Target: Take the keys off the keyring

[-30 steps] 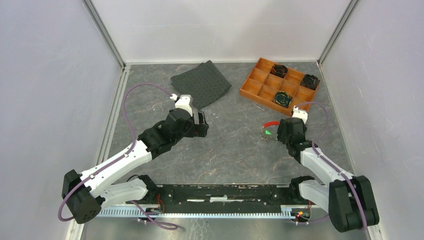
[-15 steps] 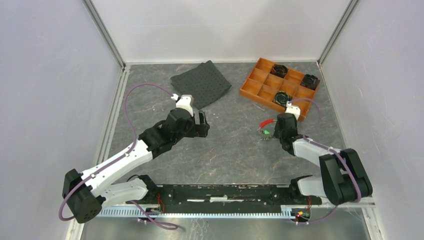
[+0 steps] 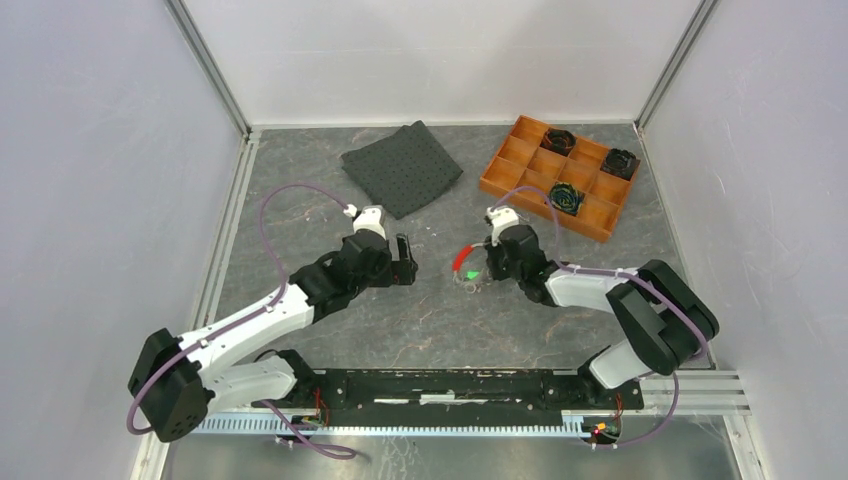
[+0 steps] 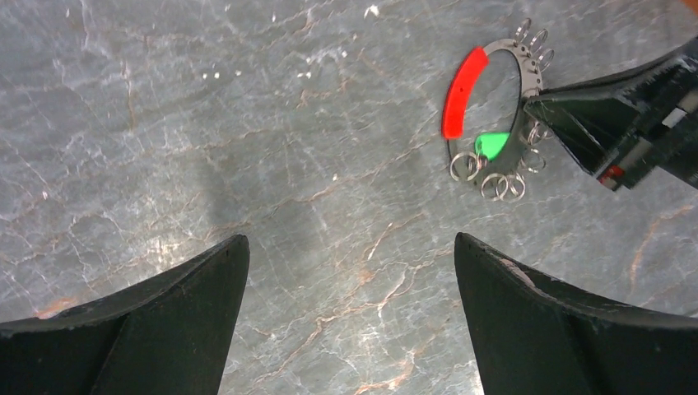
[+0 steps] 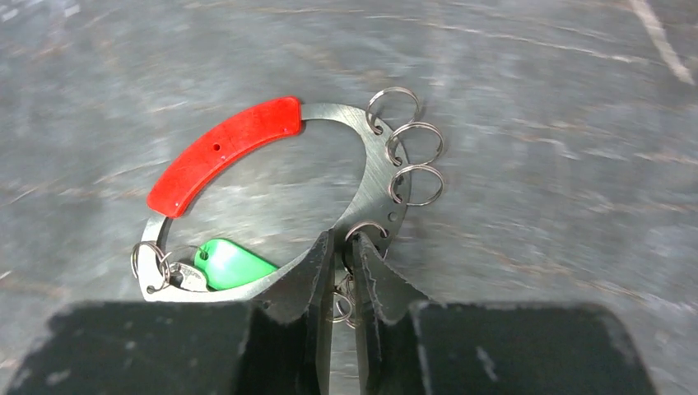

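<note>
- Right fingers (image 5: 309, 280): closed down to a thin slit, pinching the near edge of the keyring (image 5: 374, 177) on its flat metal band.
- Keyring sits mid-table, between the two arms, just in front of the right arm's wrist in the top view. Whether it rests on the table (image 5: 535, 99) or is raised off it cannot be told.
- Green key (image 5: 230, 263): hangs inside the loop at its lower left, joined to the band by a small ring. Not yet removed.
- Red piece (image 5: 226, 152): a curved strip lying along the upper left arc of the loop, in line with the band. Whether it is a key head or part of the ring cannot be told; either way it is attached.
- Small split rings (image 5: 416, 136): several strung along the right side of the band, more by the grip. No keys seen on these.
- Left fingers (image 4: 165, 329): spread wide, holding nothing, near the keyring and facing it but apart from it.
- Tray (image 3: 543, 210) and dark mat (image 3: 400, 168) lie at the back of the table, well apart from the work.
- Progress, as a judgement: early. One side has the ring secured and nothing has come off. What is left is for the left fingers to take the green key and work it free, then deal with the red piece.
</note>
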Controlling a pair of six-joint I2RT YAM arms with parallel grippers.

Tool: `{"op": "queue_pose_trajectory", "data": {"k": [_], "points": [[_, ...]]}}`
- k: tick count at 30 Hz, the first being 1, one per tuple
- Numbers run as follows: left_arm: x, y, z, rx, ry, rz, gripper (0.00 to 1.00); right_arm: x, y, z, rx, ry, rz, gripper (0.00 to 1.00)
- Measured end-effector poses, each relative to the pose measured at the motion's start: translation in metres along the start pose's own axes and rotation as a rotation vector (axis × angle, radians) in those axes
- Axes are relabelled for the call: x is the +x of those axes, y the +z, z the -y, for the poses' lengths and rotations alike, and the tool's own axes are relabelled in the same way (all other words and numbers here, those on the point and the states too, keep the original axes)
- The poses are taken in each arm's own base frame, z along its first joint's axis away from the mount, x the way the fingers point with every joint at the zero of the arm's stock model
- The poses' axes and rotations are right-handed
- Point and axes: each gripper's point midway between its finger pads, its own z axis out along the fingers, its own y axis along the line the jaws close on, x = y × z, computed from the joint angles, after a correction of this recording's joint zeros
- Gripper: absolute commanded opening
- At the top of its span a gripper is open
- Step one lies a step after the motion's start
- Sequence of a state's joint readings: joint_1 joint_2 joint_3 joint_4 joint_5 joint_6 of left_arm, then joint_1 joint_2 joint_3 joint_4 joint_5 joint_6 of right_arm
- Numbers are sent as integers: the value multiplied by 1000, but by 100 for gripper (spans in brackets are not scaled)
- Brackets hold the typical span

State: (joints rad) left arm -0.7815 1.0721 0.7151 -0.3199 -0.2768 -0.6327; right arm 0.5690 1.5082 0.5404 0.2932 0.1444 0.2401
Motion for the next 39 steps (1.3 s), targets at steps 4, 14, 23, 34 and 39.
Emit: {"op": "queue_pose_trajectory", "data": {"k": [4, 14, 23, 34, 39], "points": [[19, 11, -11, -21, -21, -29, 100, 2, -3, -44, -148, -100, -7, 3], [48, 34, -21, 4, -82, -50, 95, -15, -23, -98, -340, -199, 69, 0], [44, 40, -8, 87, -102, 0, 89, -26, -36, -108, -373, -217, 112, 1], [40, 43, 3, 226, -15, 106, 83, -33, -65, -134, -476, -311, 206, 0], [40, 41, 7, 292, 25, 153, 80, -40, -80, -145, -511, -376, 258, 1]]}}
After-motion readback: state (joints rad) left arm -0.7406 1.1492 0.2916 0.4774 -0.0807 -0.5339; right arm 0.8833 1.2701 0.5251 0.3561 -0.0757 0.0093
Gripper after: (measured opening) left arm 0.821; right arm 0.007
